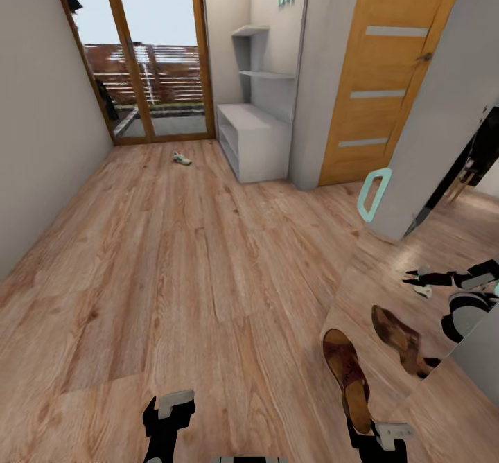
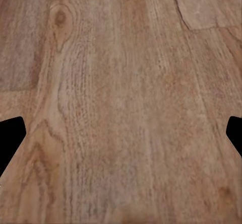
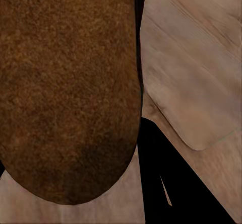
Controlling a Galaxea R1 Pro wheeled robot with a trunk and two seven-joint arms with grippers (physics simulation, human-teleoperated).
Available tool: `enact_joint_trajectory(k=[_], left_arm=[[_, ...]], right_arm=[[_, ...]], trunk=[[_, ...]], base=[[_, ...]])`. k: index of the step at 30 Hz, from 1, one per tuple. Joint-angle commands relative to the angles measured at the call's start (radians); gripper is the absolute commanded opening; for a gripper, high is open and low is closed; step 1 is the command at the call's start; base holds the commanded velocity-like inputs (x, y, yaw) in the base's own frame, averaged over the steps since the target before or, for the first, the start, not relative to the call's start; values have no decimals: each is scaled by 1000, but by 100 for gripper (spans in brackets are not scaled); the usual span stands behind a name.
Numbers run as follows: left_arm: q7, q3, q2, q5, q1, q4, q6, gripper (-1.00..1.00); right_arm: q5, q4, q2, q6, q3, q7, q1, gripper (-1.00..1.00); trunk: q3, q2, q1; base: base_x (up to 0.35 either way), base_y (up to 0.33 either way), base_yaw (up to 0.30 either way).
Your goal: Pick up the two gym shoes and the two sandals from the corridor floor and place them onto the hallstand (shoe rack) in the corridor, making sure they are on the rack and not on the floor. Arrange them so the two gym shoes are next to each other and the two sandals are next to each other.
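The robot stands well back in the corridor with a flat dark brown leather sandal (image 1: 346, 378) at its right gripper (image 1: 380, 437), heel end toward the gripper and toe pointing up the hall. The right wrist view looks close onto the sandal's brown suede-like surface (image 3: 68, 90), so I judge the jaws clamped on its heel, though the fingertips themselves are hidden. The left gripper (image 1: 168, 414) hangs low over the light brown wood-plank floor (image 1: 173, 255), its dark fingers (image 2: 10, 138) spread wide with nothing between them. Beside the sandal a mirrored wall panel (image 1: 443, 296) repeats it as a reflection. Far ahead, by the glass door, a white sneaker with green and orange trim (image 1: 182, 159) lies on the floor, near the pale grey hallstand with its low bench top and two floating shelves (image 1: 253, 137). This looks like the carrying step for one sandal; next comes a drive forward to the hallstand, keeping the sandal level, then setting it on the bench top with room left for its mate.
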Motion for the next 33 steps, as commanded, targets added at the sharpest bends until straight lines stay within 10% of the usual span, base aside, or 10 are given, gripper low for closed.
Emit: enact_joint_trajectory(k=[1, 33], left_arm=[[6, -9, 1, 9, -1, 1, -4, 100], [6, -10, 1, 9, -1, 1, -4, 100]], right_arm=[[-12, 0, 0, -2, 0, 9, 0, -100], [-12, 0, -1, -2, 0, 9, 0, -100]], trunk=[[-1, 0, 0], [-1, 0, 0]], base=[[91, -124, 273], [9, -9, 253]])
